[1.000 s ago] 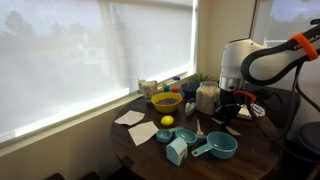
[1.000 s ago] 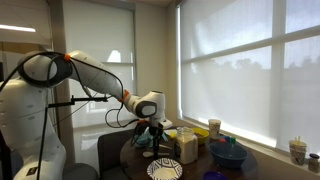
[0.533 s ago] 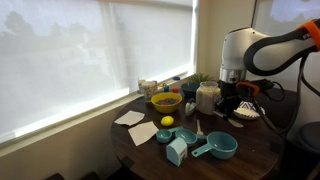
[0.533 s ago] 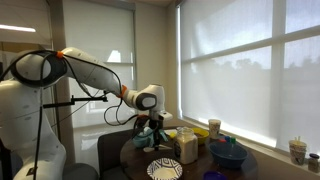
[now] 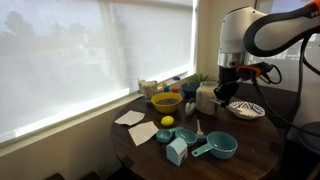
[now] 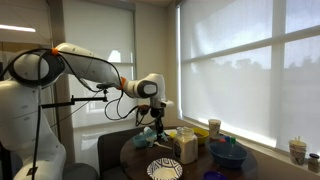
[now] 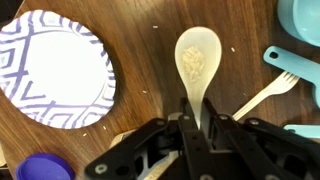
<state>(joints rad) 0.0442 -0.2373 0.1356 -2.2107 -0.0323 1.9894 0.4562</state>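
My gripper (image 7: 197, 122) is shut on the handle of a pale wooden spoon (image 7: 198, 60). The spoon's bowl points away from the jaws and hangs above the dark wooden table (image 7: 140, 30). In the wrist view a white paper plate with a purple pattern (image 7: 55, 70) lies below and to the left. In both exterior views the gripper (image 5: 228, 90) (image 6: 158, 120) is raised above the table, beside the plate (image 5: 246, 109) (image 6: 165, 168). A wooden fork (image 7: 262, 95) lies to the right of the spoon.
A yellow bowl (image 5: 165, 101), a lemon (image 5: 167, 121), teal measuring cups (image 5: 222, 146), a teal box (image 5: 177, 151), white napkins (image 5: 143, 132) and a jar (image 5: 207, 97) crowd the round table. A blue bowl (image 6: 228, 153) stands by the window. Blinds cover the windows behind.
The arm has risen from near the table top, carrying the spoon up above the table. The jaws have stayed shut on the handle.
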